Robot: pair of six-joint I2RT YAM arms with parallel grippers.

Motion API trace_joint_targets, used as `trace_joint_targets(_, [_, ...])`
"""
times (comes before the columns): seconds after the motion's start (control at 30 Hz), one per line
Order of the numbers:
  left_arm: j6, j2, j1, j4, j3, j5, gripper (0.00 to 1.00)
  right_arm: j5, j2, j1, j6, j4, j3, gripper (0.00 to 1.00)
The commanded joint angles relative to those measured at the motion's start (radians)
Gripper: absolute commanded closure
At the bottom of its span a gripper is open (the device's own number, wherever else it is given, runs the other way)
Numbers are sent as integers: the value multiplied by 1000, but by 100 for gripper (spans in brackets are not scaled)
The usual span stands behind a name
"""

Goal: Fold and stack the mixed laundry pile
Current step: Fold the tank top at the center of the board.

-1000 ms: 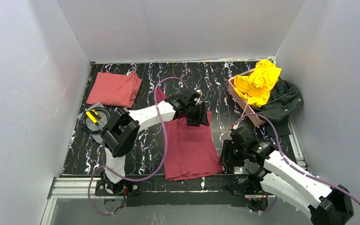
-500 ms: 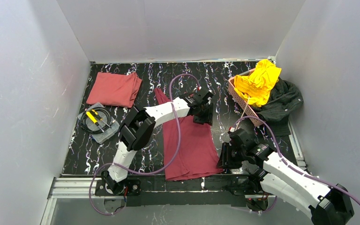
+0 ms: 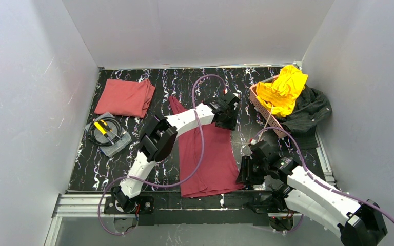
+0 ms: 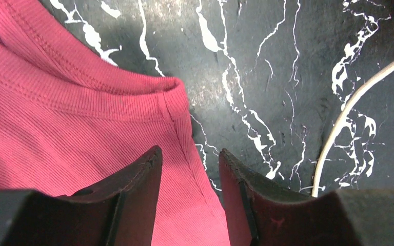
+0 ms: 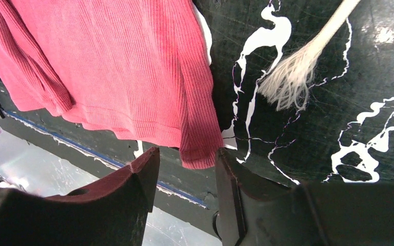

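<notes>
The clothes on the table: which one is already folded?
The salmon-red garment at the far left, a neat rectangle. The maroon garment lies spread flat; the yellow garment and the charcoal garment are crumpled at the pink basket.

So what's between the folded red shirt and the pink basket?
In the top view, the maroon shirt's far end and the left end effector above its corner.

The dark maroon garment (image 4: 72,128) is fine-ribbed knit cloth, matt, with stitched hems. The tabletop (image 4: 287,77) is smooth and black with white marble veining and a faint sheen. The cream cord (image 5: 290,79) is fibrous and frayed at its end. The left arm's fingers (image 4: 133,205) look like dark matt plastic. The basket (image 3: 262,110) is pink lattice plastic; the yellow garment (image 3: 286,84) is soft cloth.
</notes>
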Motion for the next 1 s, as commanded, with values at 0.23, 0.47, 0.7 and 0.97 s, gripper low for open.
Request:
trace_joint_targets(0.23, [68, 126, -8, -110, 163, -44, 58, -5, 0, 8, -20, 26, -25, 45])
trace_joint_targets(0.47, [92, 190, -8, -166, 234, -95, 67, 15, 6, 8, -34, 7, -15, 52])
trace_joint_targets(0.7, [60, 149, -8, -149, 190, -113, 97, 5, 14, 10, -35, 15, -7, 77])
trace_joint_targets(0.97, [-43, -54, -4, 43, -12, -114, 100, -11, 2, 10, -42, -8, 64, 99])
